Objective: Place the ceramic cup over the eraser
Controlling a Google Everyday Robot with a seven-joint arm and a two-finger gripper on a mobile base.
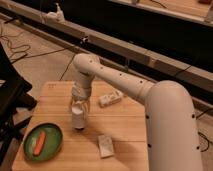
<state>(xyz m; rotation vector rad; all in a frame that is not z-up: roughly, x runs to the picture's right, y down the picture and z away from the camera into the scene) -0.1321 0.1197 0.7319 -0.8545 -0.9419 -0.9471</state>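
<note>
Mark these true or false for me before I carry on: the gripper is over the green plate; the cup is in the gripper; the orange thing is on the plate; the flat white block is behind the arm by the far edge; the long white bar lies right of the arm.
1. The gripper is over the green plate. False: it hangs over bare wood, right of the plate.
2. The cup is in the gripper. True, with its base at the table.
3. The orange thing is on the plate. True.
4. The flat white block is by the far edge. False: it lies near the front.
5. The long white bar lies right of the arm. True.
</note>
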